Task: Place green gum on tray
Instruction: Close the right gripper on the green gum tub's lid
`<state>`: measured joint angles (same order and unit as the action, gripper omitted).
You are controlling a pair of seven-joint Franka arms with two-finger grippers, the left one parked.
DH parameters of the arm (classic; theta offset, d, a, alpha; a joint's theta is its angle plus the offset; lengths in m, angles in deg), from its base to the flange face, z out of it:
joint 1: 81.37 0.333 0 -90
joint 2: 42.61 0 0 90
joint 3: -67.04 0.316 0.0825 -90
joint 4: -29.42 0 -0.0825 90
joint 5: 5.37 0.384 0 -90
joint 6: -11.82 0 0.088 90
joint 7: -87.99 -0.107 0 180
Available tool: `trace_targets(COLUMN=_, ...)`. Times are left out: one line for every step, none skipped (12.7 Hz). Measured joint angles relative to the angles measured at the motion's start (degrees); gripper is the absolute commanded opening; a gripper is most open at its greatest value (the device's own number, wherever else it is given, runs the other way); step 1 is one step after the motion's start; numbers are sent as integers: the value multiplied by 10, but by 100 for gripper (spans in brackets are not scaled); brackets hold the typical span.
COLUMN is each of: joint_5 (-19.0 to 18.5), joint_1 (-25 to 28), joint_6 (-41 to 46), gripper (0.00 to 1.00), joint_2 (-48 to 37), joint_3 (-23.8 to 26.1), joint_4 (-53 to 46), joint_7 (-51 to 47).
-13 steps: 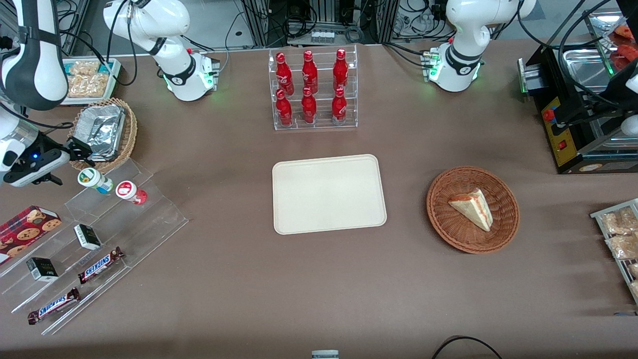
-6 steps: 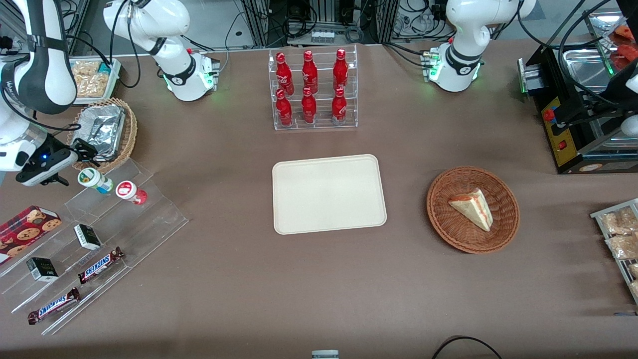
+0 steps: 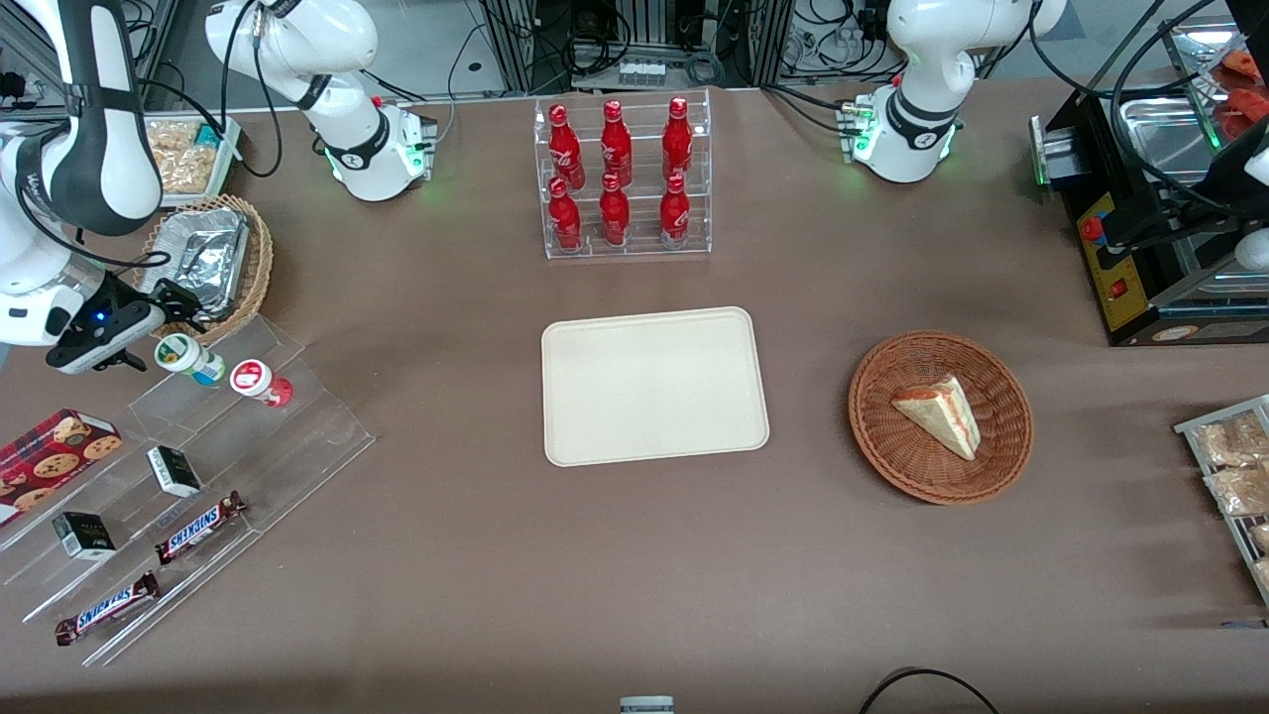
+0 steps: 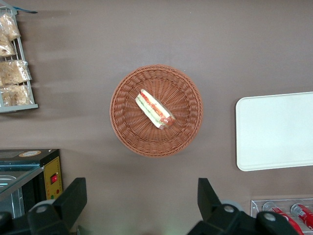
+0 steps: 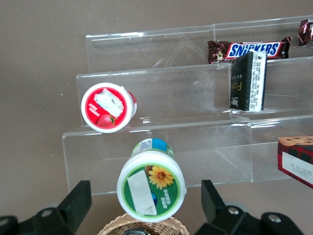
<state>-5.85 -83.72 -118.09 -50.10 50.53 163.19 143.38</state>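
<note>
The green gum (image 3: pixel 186 357) is a small white bottle with a green lid and a green-blue label. It lies on its side on the top step of a clear acrylic stand (image 3: pixel 228 436), beside the red-lidded bottle (image 3: pixel 260 382). My right gripper (image 3: pixel 159 327) hovers just above the green gum, open and empty. In the right wrist view the green lid (image 5: pixel 151 185) sits between the gripper's (image 5: pixel 145 201) spread fingers (image 5: pixel 77 199), not touched. The cream-beige tray (image 3: pixel 654 385) lies bare at the table's middle.
A wicker basket with a foil dish (image 3: pixel 203 263) stands close by the gripper; its rim shows in the right wrist view (image 5: pixel 142 226). Snickers bars (image 3: pixel 198 526), black boxes (image 3: pixel 173 469) and a cookie box (image 3: pixel 55 451) lie on the stand. A rack of red bottles (image 3: pixel 623 178) and a sandwich basket (image 3: pixel 940 416) flank the tray.
My right gripper has shifted a little closer to the green gum and stays open. The gum and the tray have not moved.
</note>
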Motion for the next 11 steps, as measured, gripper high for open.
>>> trace_targets(joint_5=0, joint_1=0, joint_6=-1, gripper=99, joint_2=2, joint_3=0, joint_4=0, joint_7=0)
trace_targets(joint_5=0, joint_1=0, joint_6=-2, gripper=99, joint_2=3, joint_3=0, joint_4=1, joint_7=0)
trace_targets(joint_5=0, joint_1=0, joint_6=-2, gripper=99, joint_2=4, joint_3=0, joint_4=1, joint_7=0)
trace_targets(joint_5=0, joint_1=0, joint_6=-2, gripper=99, joint_2=6, joint_3=0, joint_4=1, joint_7=0)
trace_targets(joint_5=0, joint_1=0, joint_6=-3, gripper=99, joint_2=7, joint_3=0, joint_4=1, joint_7=0)
trace_targets(joint_5=0, joint_1=0, joint_6=-3, gripper=99, joint_2=8, joint_3=0, joint_4=1, joint_7=0)
trace_targets(joint_5=0, joint_1=0, joint_6=-3, gripper=99, joint_2=9, joint_3=0, joint_4=1, joint_7=0)
trace_targets(joint_5=0, joint_1=0, joint_6=-3, gripper=99, joint_2=10, joint_3=0, joint_4=1, joint_7=0)
trace_targets(joint_5=0, joint_1=0, joint_6=-3, gripper=99, joint_2=10, joint_3=-1, joint_4=1, joint_7=0)
trace_targets(joint_5=0, joint_1=0, joint_6=-3, gripper=96, joint_2=10, joint_3=-1, joint_4=1, joint_7=0)
trace_targets(joint_5=0, joint_1=0, joint_6=-3, gripper=72, joint_2=10, joint_3=-1, joint_4=1, joint_7=0)
